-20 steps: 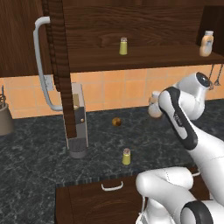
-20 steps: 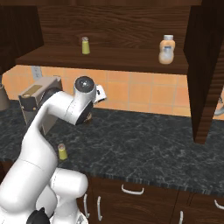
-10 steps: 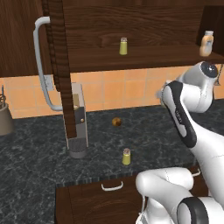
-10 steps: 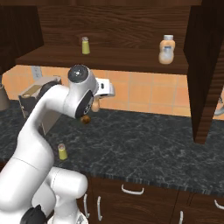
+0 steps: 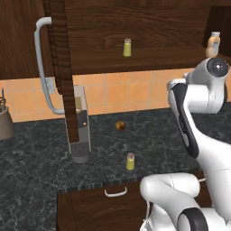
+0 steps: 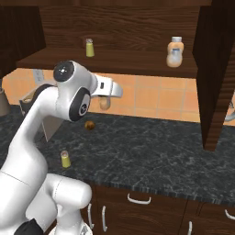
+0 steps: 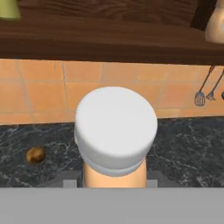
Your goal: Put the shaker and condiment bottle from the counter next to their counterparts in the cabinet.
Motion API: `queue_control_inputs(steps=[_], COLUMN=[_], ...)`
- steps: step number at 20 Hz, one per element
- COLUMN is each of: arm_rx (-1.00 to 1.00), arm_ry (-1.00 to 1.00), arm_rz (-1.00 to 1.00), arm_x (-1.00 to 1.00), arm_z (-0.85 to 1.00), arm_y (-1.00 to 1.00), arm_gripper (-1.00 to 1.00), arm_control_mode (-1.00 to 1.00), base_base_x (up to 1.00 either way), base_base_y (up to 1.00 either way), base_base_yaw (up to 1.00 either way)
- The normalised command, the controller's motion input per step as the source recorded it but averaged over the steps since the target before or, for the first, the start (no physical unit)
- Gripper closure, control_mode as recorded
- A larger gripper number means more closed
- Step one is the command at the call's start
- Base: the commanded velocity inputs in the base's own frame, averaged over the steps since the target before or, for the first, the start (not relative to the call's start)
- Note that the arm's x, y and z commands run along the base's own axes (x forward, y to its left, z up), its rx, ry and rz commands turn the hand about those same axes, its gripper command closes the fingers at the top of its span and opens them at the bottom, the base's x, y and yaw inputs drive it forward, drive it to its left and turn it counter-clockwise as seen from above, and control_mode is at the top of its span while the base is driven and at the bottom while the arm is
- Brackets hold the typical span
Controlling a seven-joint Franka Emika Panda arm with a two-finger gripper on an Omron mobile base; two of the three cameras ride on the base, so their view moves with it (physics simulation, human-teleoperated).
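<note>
From the hand view I see the bottle from above only: its white cap hides most of the tan body, and the grey band cuts off the rest. The fingers gripping it show as that grey band. At the top left corner a yellow-green shaker is cut by the edge; at the top right another bottle is cropped too. On the far wall at the right, hanging utensils include a slotted spatula. In the right base view the gripper covers only the top of the held bottle.
</note>
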Motion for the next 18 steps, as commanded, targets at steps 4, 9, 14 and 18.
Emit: queue_control_inputs(steps=[4,9,14,18], arm_rx=[0.0,0.0,0.01,0.0], arm_ry=[-0.11,-0.05,0.03,0.02], arm_rz=[-0.25,-0.22,-0.11,-0.07], arm_x=[-0.31,-0.25,-0.04,0.0], arm_z=[0.31,0.39,0.64,0.64], arm_y=[-0.11,-0.04,0.0,0.0], arm_gripper=[1.0,1.0,1.0,1.0], arm_control_mode=[-1.0,-1.0,-1.0,-1.0], base_base_x=[0.0,0.0,0.0,0.0], base_base_y=[0.0,0.0,0.0,0.0], base_base_yaw=[0.0,0.0,0.0,0.0])
